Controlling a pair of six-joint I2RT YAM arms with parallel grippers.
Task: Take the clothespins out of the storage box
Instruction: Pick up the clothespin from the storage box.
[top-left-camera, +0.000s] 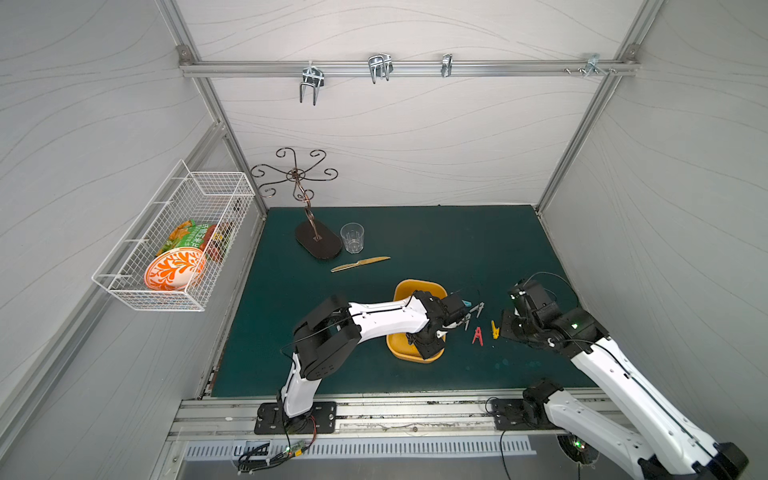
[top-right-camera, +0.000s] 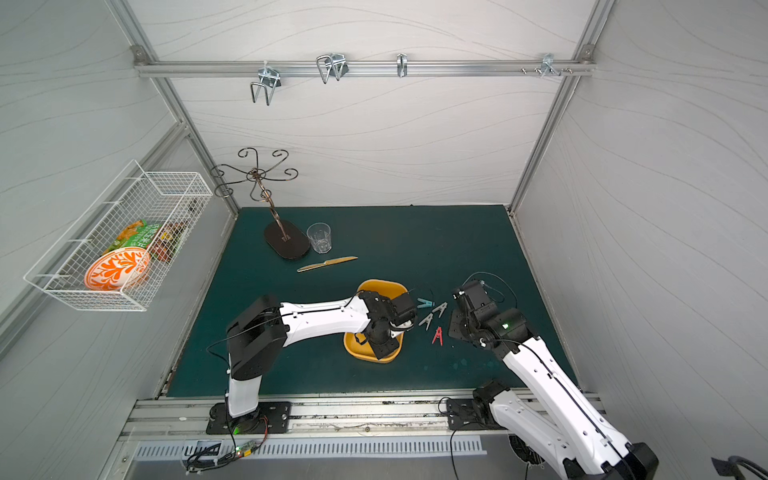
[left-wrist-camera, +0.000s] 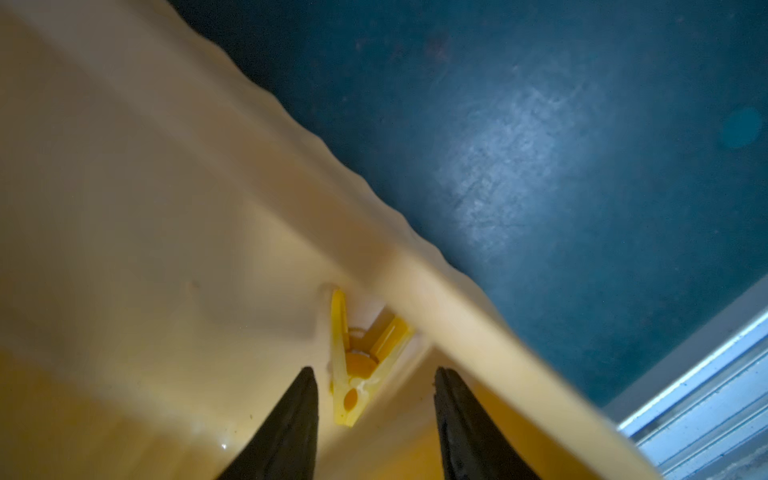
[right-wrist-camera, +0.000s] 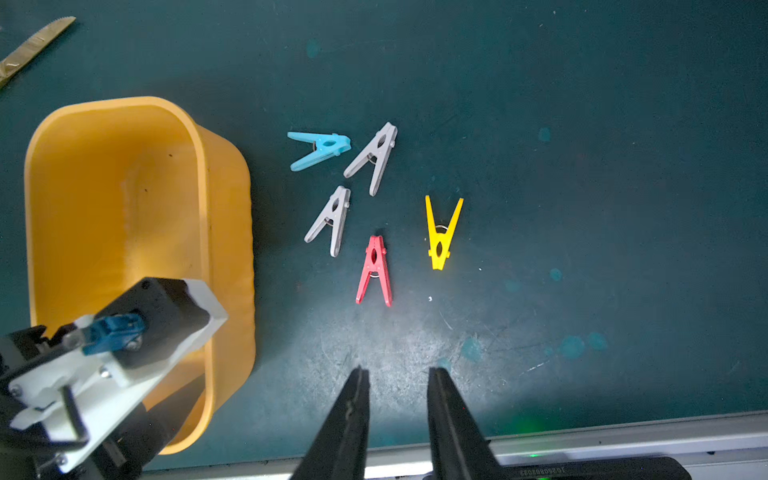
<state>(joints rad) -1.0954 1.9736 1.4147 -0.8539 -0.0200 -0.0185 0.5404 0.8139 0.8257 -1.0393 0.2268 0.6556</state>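
Observation:
The yellow-orange storage box sits on the green mat, and my left arm reaches down into its near end. Inside, a yellow clothespin lies in a corner against the box wall. My left gripper is open, its fingers on either side of the pin and clear of it. On the mat to the right of the box lie a light blue clothespin, two grey ones, a red one and a yellow one. My right gripper hovers open and empty, nearer the table's front edge than the red pin.
A gold knife, a clear glass and a dark metal hook stand are on the mat behind the box. A white wire basket hangs on the left wall. The table's metal front rail runs close under my right gripper.

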